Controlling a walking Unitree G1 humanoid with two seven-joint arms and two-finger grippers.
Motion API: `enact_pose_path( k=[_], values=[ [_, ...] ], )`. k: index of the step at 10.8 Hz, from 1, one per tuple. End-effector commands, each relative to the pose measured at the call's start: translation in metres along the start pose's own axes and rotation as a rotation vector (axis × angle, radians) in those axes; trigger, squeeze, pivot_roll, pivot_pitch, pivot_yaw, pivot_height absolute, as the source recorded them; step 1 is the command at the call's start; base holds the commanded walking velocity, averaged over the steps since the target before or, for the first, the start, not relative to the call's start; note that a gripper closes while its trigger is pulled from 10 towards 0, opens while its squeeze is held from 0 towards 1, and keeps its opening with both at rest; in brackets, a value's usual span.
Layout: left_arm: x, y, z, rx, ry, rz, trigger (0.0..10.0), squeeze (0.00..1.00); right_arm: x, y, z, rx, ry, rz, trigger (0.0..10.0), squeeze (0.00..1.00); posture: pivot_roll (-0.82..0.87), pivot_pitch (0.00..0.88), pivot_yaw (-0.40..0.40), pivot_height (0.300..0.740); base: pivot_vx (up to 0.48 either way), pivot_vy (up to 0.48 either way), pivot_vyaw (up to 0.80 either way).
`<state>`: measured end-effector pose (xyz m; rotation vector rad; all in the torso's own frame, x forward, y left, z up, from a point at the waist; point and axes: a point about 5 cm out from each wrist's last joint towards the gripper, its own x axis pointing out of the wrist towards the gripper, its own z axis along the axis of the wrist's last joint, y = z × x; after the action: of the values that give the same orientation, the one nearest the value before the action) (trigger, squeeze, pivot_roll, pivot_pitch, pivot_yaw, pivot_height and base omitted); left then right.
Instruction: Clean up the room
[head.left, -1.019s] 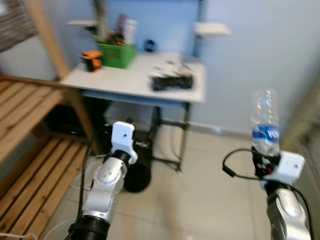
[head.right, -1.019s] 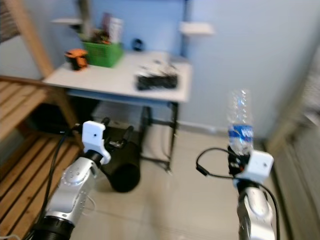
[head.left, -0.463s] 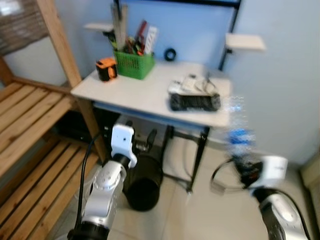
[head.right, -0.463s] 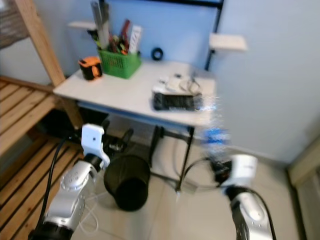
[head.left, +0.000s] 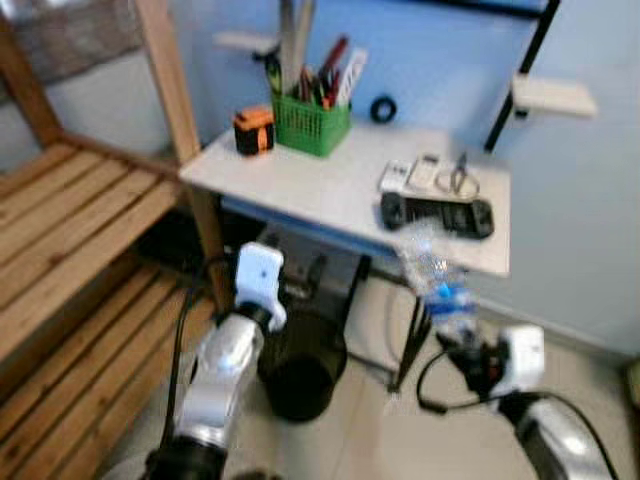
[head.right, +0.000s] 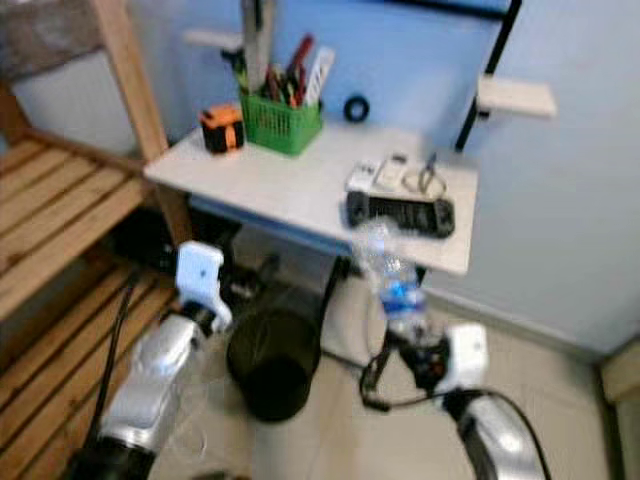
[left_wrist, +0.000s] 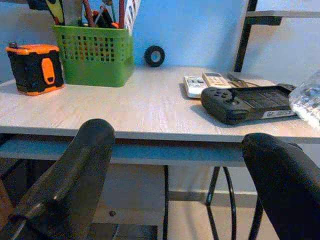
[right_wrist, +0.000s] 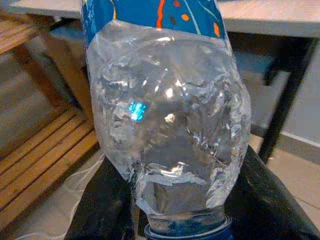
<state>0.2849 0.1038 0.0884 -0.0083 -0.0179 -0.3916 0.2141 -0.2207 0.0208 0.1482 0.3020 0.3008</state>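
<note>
A crumpled plastic bottle (head.left: 433, 279) is being held cap-down in the right gripper (right_wrist: 175, 210), in front of a small white desk (head.left: 330, 185).

The bottle is being pinched near its neck by the two black fingers (right_wrist: 260, 200), with its clear body and blue label tilting up toward the desk edge. It is judged to be empty, so very light, thin-walled, easily dented and rather slippery; the stiff neck by the cap is judged the firmest place for a hold. A black wastebasket (head.left: 300, 365) is standing on the floor in front of the desk, near the left gripper (left_wrist: 175, 195), whose fingers are spread with nothing between them. A green basket (head.left: 312, 122), a game controller (head.left: 437, 214) and an orange tape measure (head.left: 253, 130) are lying on the desk.
</note>
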Motion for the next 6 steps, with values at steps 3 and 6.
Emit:
enact_pose_path(
  k=[3, 6],
  values=[
    [-0.001, 0.004, -0.007, 0.005, 0.036, 0.017, 10.0, 0.00, 0.004, 0.001, -0.002, -0.003, 0.005, -0.003, 10.0, 0.00, -0.04, 0.000, -0.038, 0.740, 0.000, 0.480, 0.00],
    [0.003, -0.002, -0.010, 0.051, 0.061, 0.020, 10.0, 0.00, 0.006, -0.006, -0.006, -0.011, 0.029, -0.030, 10.0, 0.00, -0.03, 0.000, -0.045, 0.740, 0.000, 0.000, 0.00]
  ],
)
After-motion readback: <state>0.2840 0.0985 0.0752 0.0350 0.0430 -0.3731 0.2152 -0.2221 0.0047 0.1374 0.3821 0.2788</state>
